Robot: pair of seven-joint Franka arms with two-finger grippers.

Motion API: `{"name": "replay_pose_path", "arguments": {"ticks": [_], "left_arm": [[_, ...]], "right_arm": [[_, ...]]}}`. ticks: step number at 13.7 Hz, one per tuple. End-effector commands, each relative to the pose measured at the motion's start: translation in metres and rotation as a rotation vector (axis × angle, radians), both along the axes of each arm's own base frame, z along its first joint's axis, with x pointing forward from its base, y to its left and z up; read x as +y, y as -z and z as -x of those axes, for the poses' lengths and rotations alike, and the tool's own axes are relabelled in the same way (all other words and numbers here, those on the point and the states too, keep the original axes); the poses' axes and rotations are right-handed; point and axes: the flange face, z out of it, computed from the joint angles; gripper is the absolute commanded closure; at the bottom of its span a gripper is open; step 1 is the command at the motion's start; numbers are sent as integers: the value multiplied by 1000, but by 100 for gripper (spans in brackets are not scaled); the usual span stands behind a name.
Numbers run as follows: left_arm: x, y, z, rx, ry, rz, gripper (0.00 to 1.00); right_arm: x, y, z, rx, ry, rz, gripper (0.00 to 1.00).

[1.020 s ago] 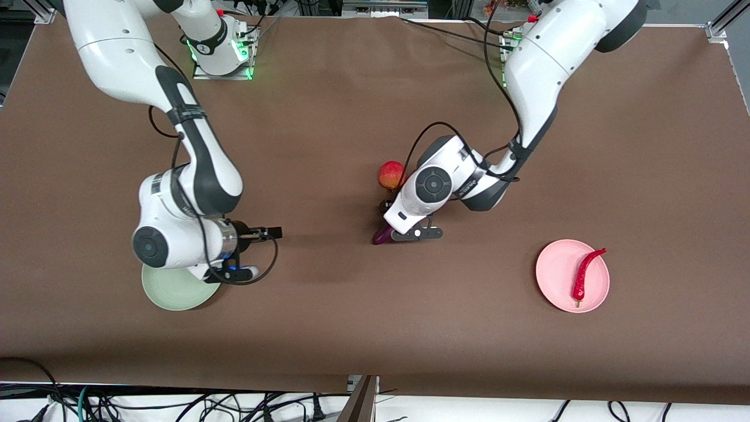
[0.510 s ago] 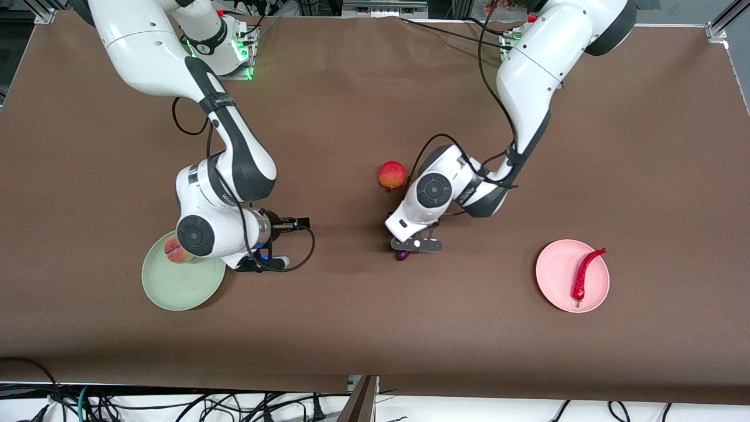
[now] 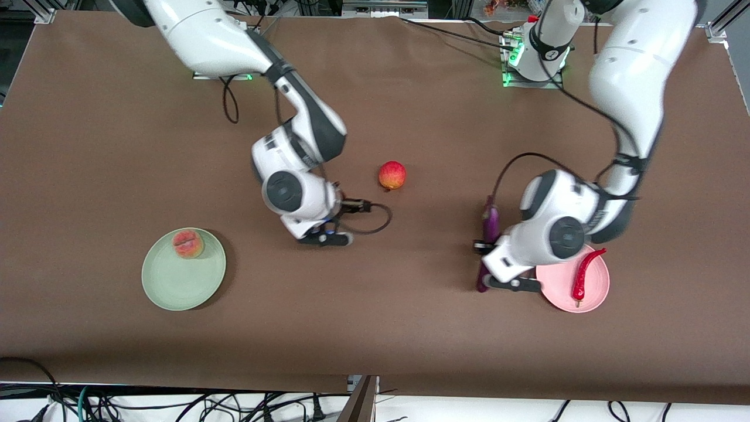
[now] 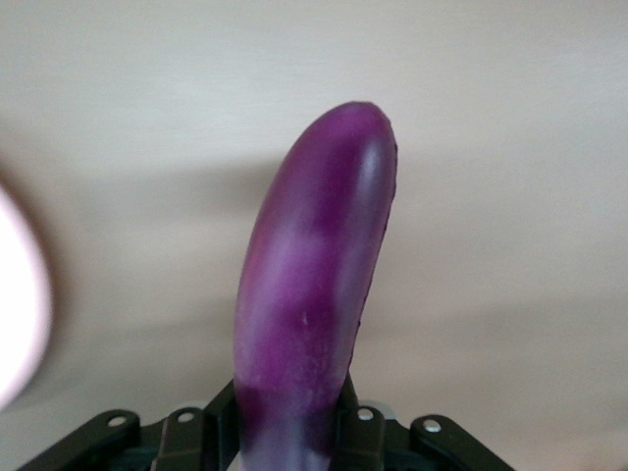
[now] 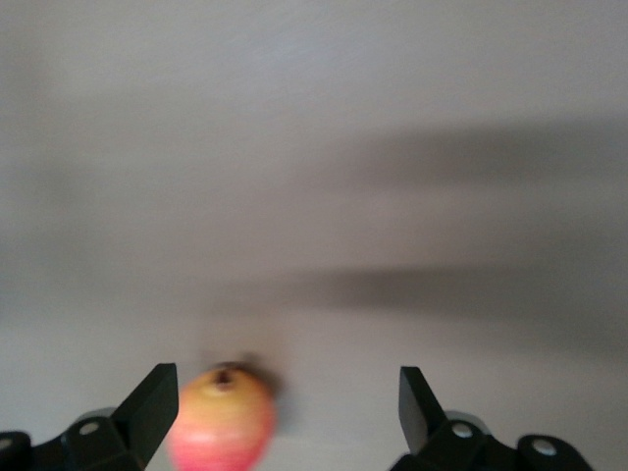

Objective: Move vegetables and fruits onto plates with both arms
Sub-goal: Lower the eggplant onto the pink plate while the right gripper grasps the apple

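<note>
Eggplant (image 3: 490, 246) clamped in left gripper (image 3: 481, 249) at 9 o'clock off pink plate (image 3: 556, 293), overhang may clip chili (image 3: 586, 274) | right gripper (image 5: 285, 407) spread, empty, near apple (image 3: 392, 175); sideways approach may roll it

In the front view the left arm's wrist hides the left gripper (image 3: 489, 258), the middle of the eggplant (image 3: 491, 220) and the upper left edge of the pink plate (image 3: 562, 299). The right gripper (image 3: 319, 231) is tucked under its wrist. In the right wrist view the apple (image 5: 222, 417) is blurred and cut off by the picture's edge.
</note>
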Motion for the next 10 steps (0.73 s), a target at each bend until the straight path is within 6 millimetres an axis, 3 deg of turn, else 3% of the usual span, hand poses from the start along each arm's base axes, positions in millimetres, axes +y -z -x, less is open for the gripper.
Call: {"name": "replay_pose_path", "arguments": {"ticks": [1,3,5,10], "left_arm": [[60,-7,0,21,68,10,100],[115,-4,-6,15,102,30,100],[152,9,-6,23,115,41,100],[158,50,-15,-25,141,8,100]], "right_arm": [[39,9,29,-33,28,39,1],[57,17,47,-57,19,94,1],[68,25,60,-80,-10,132,1],[85,34,79,-71,5,151,1]]}}
